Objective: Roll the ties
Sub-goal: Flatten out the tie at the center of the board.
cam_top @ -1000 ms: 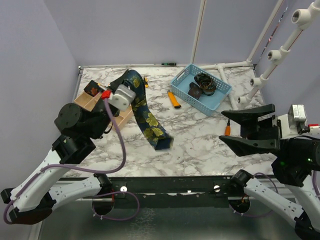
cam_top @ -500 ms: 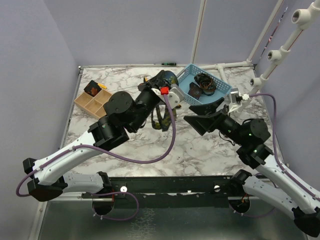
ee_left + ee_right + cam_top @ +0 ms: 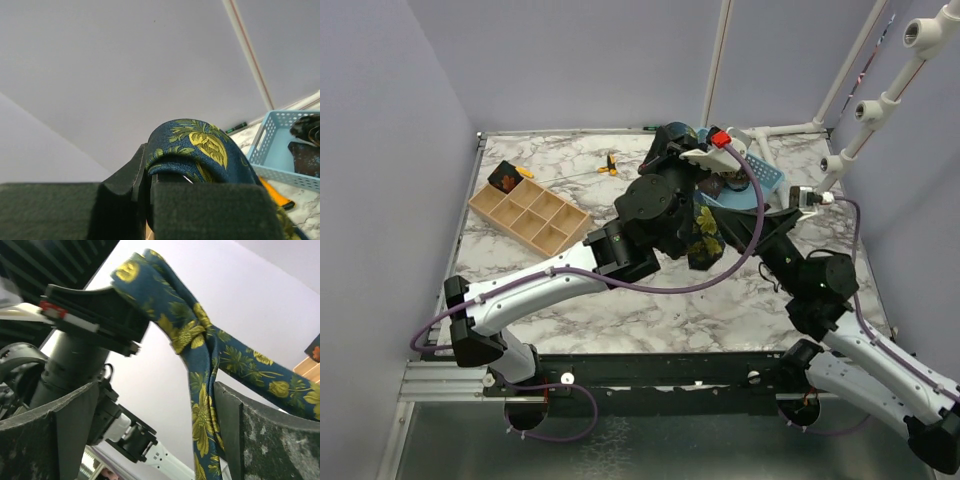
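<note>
the navy tie [image 3: 703, 228] is up off the table [image 3: 570, 290]. a second ago it hung beside the wooden tray [image 3: 530, 212]; now it hangs near the blue basket [image 3: 272, 145] from my left gripper [image 3: 150, 176], which is clamped tight on its folded top. my right gripper [image 3: 150, 430] has swung in from the table's edge, jaws spread wide, the strip just beside one finger. i judge this a re-grip before rolling. the basket holds dark coiled fabric [image 3: 306, 129]; the tray has a small dark piece [image 3: 505, 178] in its far corner.

One navy tie [image 3: 200, 145], one basket [image 3: 270, 146] — one tray [image 3: 530, 214]
</note>
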`<control>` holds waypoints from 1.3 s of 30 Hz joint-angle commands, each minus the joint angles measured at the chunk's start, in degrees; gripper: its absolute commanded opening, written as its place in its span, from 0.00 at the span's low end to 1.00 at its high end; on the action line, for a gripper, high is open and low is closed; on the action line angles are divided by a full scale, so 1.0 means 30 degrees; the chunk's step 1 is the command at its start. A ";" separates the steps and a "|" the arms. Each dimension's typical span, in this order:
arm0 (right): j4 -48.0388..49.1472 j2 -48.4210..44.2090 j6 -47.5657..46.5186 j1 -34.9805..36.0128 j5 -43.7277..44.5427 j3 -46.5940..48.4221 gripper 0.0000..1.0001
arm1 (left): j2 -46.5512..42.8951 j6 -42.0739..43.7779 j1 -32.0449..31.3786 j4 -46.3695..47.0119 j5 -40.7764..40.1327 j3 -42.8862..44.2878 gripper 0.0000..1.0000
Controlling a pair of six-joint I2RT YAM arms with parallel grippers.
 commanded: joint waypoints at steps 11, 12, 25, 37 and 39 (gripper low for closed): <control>-0.4058 -0.1942 -0.1168 0.0100 0.1931 0.2867 1.00 | 0.2036 -0.9041 0.1470 -0.8550 -0.2060 0.6047 0.00; -0.4751 -0.2261 -0.1860 0.0096 0.2765 0.3170 1.00 | 0.1958 -0.9079 0.1462 -0.8556 -0.1975 0.6075 0.00; -0.2186 0.1258 0.3468 0.0120 0.1697 0.3831 1.00 | 0.2900 -1.0039 0.1512 -0.8557 -0.2894 0.7235 0.00; -0.2129 0.2744 0.8594 0.0298 0.4978 0.3802 1.00 | 0.4300 -1.1049 0.1933 -0.8191 -0.3589 0.8534 0.00; -0.2540 0.2857 0.9117 0.0323 0.5270 0.4026 1.00 | 0.4507 -1.1354 0.2080 -0.8196 -0.3620 0.8629 0.00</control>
